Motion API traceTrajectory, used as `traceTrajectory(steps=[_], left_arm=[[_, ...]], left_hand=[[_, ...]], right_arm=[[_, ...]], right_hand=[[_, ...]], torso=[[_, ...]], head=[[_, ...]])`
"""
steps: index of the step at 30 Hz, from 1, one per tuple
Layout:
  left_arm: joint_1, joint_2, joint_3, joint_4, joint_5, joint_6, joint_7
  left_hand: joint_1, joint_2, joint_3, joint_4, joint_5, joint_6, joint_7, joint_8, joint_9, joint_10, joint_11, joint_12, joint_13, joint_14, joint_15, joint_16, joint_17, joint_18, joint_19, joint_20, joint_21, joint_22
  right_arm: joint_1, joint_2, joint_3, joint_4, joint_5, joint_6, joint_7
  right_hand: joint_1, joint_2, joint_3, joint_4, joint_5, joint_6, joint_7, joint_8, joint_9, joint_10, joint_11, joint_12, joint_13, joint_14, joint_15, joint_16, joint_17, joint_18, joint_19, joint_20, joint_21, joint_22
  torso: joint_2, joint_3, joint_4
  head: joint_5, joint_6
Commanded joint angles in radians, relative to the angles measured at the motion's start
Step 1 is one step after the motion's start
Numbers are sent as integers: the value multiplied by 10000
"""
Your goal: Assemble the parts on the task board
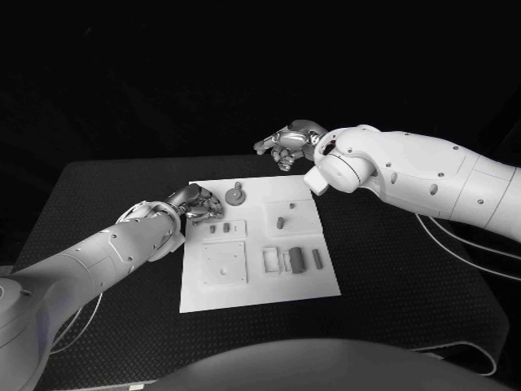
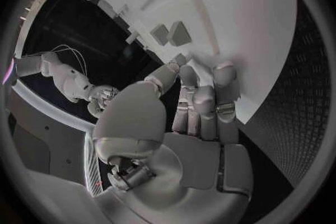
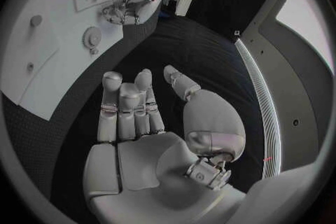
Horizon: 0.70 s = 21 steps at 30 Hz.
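Though unlabelled, task board [image 1: 313, 277] between hands

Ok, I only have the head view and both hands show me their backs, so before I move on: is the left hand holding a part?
Observer: No. In the left wrist view the left hand has a bare palm and holds nothing.
Operator: Where do its fingertips end up?
Observer: The fingertips lie over the edge of the task board; I cannot tell whether they touch it.
Operator: And the right hand?
Observer: The right hand holds nothing either; its fingers are partly curled over the black table, off the board.
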Motion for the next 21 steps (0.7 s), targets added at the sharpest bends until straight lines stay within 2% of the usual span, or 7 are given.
traceTrajectory(steps=[1, 8, 16, 21], left_arm=[[1, 35, 4, 56, -160, 170, -437], [-10, 63, 2, -19, -237, 363, -545], [-12, 66, 3, -25, -237, 279, -479], [-12, 57, 3, -23, -237, 288, -497]], left_hand=[[11, 112, 10, 32, 43, 271, 236, 14, 116, 35, -25, -27, -12, 5, -71, -19, 10, 669, 4, -46, 63, 212], [15, 116, 7, 27, 34, 261, 240, 9, 119, 31, -21, -27, -14, 2, -69, -21, 11, 669, 3, -49, 64, 211], [18, 122, 2, 22, 32, 258, 243, 7, 123, 26, -18, -26, -15, -2, -66, -23, 13, 668, -1, -51, 64, 210], [23, 122, -1, 16, 32, 259, 244, 7, 126, 24, -17, -25, -16, -4, -64, -24, 15, 668, -2, -52, 65, 211]], right_arm=[[5, -23, 7, 34, -80, 54, 41], [13, -19, 7, 34, -79, 51, 37], [18, -49, 8, 42, -79, 26, 38], [18, -49, 8, 51, -79, 31, 39]], right_hand=[[-70, -19, 32, 6, 15, -9, 49, -60, 12, -103, 1, -43, -2, -30, -47, -59, -7, 150, 15, -49, -44, 91], [-71, -19, 34, 7, 16, -10, 50, -61, 13, -104, 2, -43, -2, -31, -46, -59, -7, 150, 14, -49, -46, 91], [-72, -20, 36, 9, 16, -10, 50, -62, 15, -106, 3, -43, -2, -31, -45, -60, -6, 150, 13, -48, -47, 91], [-73, -19, 37, 10, 16, -10, 50, -62, 16, -106, 3, -43, -2, -31, -45, -60, -6, 150, 13, -48, -47, 90]], torso=[[9, -1, -1], [24, -1, -18], [21, 1, 6], [18, -2, -4]], head=[[-2, 1], [-6, 1], [-22, 1], [-29, 1]])
